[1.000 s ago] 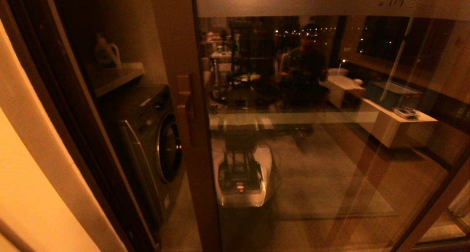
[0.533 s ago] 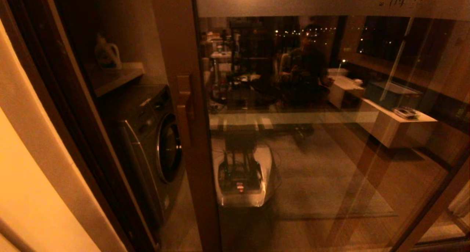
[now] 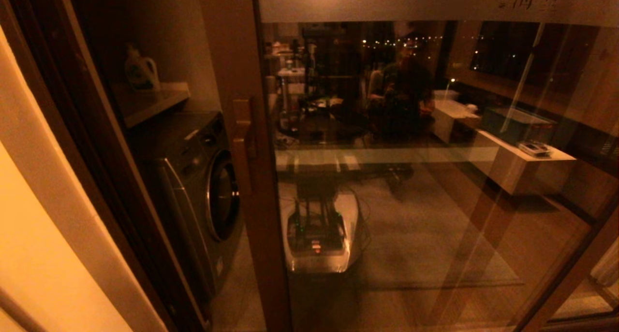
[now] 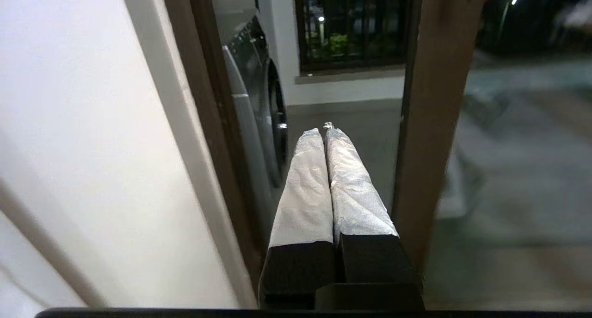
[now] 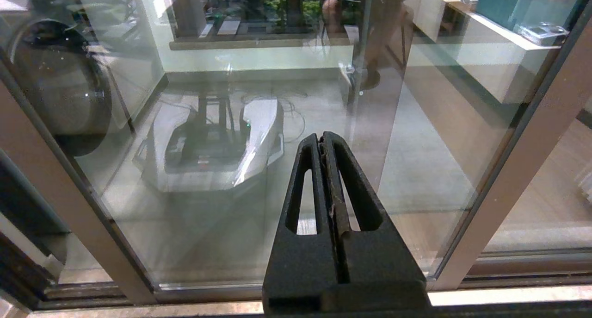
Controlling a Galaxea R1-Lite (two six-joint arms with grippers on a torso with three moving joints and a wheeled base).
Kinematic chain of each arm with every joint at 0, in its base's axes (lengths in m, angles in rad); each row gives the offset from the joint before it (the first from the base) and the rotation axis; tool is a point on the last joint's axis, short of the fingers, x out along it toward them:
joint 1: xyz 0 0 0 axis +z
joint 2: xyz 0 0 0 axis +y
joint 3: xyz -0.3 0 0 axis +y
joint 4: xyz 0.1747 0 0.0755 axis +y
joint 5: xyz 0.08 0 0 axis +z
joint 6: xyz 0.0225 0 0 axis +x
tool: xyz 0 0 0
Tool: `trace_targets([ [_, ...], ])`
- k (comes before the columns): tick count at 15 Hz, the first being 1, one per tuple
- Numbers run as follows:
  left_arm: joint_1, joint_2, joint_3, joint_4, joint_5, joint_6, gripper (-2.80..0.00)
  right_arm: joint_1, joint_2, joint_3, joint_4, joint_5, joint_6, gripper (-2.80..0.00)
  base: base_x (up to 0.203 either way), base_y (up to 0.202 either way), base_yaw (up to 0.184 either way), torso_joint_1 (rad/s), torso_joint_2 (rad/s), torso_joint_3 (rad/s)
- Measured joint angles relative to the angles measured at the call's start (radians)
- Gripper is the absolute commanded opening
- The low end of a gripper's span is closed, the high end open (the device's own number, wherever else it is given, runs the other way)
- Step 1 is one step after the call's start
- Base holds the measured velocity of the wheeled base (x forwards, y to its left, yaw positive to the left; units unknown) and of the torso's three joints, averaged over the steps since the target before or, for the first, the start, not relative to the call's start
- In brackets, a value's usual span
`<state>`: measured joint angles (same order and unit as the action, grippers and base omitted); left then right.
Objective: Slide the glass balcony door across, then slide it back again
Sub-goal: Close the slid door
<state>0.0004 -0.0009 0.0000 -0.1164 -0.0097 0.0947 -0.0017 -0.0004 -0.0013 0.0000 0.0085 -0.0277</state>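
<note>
Clear glass in a brown wooden frame fills most of the head view: the glass balcony door is seen standing partly slid, its left stile near the middle-left of the view and an open gap left between that stile and the dark-brown jamb. A frosted band with dark Chinese characters is carried across the top of the pane. Room reflections, including the robot's own base, are shown in the glass. Through the gap a grey washing machine is seen on the balcony, with a shelf above it and a detergent jug set on the shelf. A pale wall is seen at far left. In the left wrist view a dark window with vertical railing bars is shown beyond the gap. A blocky wooden pull handle is fixed on the stile.

The left claw is held in front of the gap, just beside the stile, fingers pressed together with nothing between them. The right claw is held before the pane low down, also fully closed and empty. Neither claw is seen in the head view.
</note>
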Motion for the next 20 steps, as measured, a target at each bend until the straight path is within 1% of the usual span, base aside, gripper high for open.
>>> trace_targets([
  [1, 0.000, 0.003, -0.002, 0.003, -0.009, 0.020, -2.80, 0.000, 0.000, 0.000, 0.000, -0.001, 0.000, -2.80, 0.000, 0.000, 0.000, 0.000, 0.00, 0.000],
  [3, 0.000, 0.042, -0.072, 0.010, -0.030, 0.027, -2.80, 0.000, 0.000, 0.000, 0.000, -0.001, 0.001, -2.80, 0.000, 0.000, 0.000, 0.000, 0.00, 0.000],
  [4, 0.000, 0.087, -0.113, 0.011, -0.036, 0.027, -2.80, 0.000, 0.000, 0.000, 0.000, -0.001, 0.000, -2.80, 0.000, 0.000, 0.000, 0.000, 0.00, 0.000],
  [6, 0.001, 0.210, -0.187, -0.038, -0.048, 0.027, -2.80, 0.000, 0.000, 0.000, 0.000, -0.001, 0.000, -2.80, 0.000, 0.000, 0.000, 0.000, 0.00, 0.000],
  [8, 0.001, 0.371, -0.254, -0.138, -0.075, 0.024, -2.80, 0.000, 0.000, 0.000, 0.000, -0.001, 0.000, -2.80, 0.000, 0.000, 0.000, 0.000, 0.00, 0.000],
  [10, 0.000, 0.564, -0.336, -0.267, -0.099, 0.015, -2.80, 0.000, 0.000, 0.000, 0.000, 0.000, 0.000, -2.80, 0.000, 0.000, 0.000, 0.000, 0.00, 0.000],
  [12, -0.017, 0.762, -0.439, -0.376, -0.111, -0.015, -2.80, 0.000, 0.000, 0.000, 0.000, 0.000, 0.000, -2.80, 0.000, 0.000, 0.000, 0.000, 0.00, 0.000],
  [14, -0.065, 0.945, -0.576, -0.446, -0.118, -0.088, -2.80, 0.000, 0.000, 0.000, 0.000, 0.000, 0.000, -2.80, 0.000, 0.000, 0.000, 0.000, 0.00, 0.000],
  [16, -0.158, 1.087, -0.699, -0.480, -0.122, -0.173, -2.80, 0.000, 0.000, 0.000, 0.000, 0.000, 0.000, -2.80, 0.000, 0.000, 0.000, 0.000, 0.00, 0.000],
  [17, -0.198, 1.138, -0.729, -0.484, -0.123, -0.195, -2.80, 0.000, 0.000, -0.001, 0.000, 0.000, 0.000, -2.80, 0.000, 0.000, 0.000, 0.000, 0.00, 0.000],
  [20, -0.295, 1.252, -0.770, -0.489, -0.123, -0.207, -2.80, 0.000, 0.000, -0.001, 0.000, -0.001, 0.000, -2.80, 0.000, 0.000, 0.000, 0.000, 0.00, 0.000],
])
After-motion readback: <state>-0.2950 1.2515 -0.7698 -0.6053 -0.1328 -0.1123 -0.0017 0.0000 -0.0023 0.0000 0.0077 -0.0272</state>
